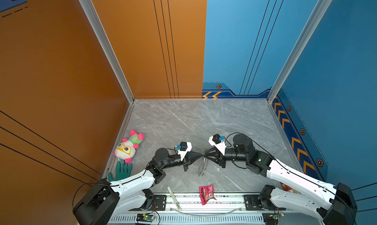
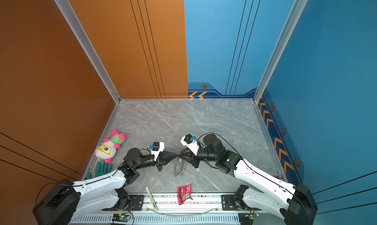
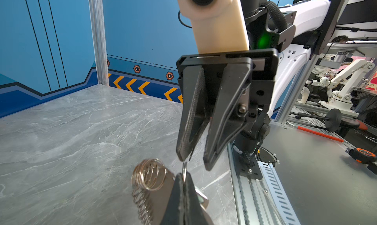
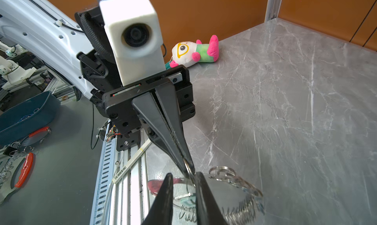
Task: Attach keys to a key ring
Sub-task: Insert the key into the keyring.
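The key ring [image 1: 202,166] is a clear-grey band edged with small silver rings, and it hangs above the table between both arms. My left gripper [image 3: 184,178] is shut on one small silver ring at the band's top, seen edge-on between its fingertips. My right gripper [image 4: 184,174] faces it tip to tip, jaws apart, gripping nothing. The key's pale tag [image 4: 188,200] dangles just beyond the right fingers, beside the chain of rings [image 4: 240,211]. In both top views the grippers meet mid-table, left [image 1: 201,157] against right [image 1: 205,157].
A plush toy [image 1: 128,146] and a green glove [image 1: 120,172] lie by the left wall. A red snack packet [image 1: 207,194] and a white strip [image 1: 173,198] rest on the front rail [image 1: 228,201]. Orange and blue walls enclose the marble table [image 1: 183,121].
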`<state>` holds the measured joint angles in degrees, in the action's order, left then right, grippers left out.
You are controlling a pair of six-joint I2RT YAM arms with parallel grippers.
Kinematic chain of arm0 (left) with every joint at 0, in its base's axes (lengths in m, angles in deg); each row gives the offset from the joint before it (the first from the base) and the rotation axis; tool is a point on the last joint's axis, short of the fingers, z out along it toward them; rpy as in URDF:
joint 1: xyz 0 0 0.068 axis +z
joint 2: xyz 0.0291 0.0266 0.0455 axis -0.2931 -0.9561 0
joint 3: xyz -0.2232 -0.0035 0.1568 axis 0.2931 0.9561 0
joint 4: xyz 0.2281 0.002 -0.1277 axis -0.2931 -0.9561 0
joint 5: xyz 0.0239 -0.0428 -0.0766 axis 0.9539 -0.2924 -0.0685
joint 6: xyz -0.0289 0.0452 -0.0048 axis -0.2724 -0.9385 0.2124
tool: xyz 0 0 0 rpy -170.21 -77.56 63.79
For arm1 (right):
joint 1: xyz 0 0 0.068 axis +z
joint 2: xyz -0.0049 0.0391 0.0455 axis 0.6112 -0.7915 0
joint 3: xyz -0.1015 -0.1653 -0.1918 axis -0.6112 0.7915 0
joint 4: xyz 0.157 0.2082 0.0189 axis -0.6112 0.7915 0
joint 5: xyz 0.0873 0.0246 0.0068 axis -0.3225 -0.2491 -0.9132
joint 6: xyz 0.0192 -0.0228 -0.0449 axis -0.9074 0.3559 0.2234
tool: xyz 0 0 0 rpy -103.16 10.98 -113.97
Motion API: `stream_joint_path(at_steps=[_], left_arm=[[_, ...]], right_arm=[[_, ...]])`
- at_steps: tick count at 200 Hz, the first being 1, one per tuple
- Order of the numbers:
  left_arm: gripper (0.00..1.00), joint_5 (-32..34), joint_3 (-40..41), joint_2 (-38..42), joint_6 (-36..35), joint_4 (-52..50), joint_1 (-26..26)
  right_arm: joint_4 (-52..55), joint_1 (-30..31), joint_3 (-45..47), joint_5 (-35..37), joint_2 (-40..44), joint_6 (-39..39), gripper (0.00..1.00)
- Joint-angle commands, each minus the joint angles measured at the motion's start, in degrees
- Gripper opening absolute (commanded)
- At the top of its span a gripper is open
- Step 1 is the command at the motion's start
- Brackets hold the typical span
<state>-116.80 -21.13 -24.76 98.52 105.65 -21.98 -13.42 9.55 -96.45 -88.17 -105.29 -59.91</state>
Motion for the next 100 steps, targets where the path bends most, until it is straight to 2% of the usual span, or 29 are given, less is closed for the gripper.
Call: stream_joint_path(at_steps=[1, 70, 100], left_arm=[[0.00, -0.4, -0.8, 0.6, 0.4, 1.9, 0.3], [0.00, -1.2, -0.9, 0.6, 0.5, 2.0, 0.2], [0.00, -1.2, -0.9, 0.6, 0.5, 2.0, 0.2]], right_arm=[[-0.4, 0.2, 0.3, 1.4, -0.5, 2.0, 0.20], [-0.4, 0.1, 1.5, 3.7, -0.6, 3.2, 0.23], [-0.7, 0.0, 1.7, 2.8, -0.8, 3.2, 0.22]])
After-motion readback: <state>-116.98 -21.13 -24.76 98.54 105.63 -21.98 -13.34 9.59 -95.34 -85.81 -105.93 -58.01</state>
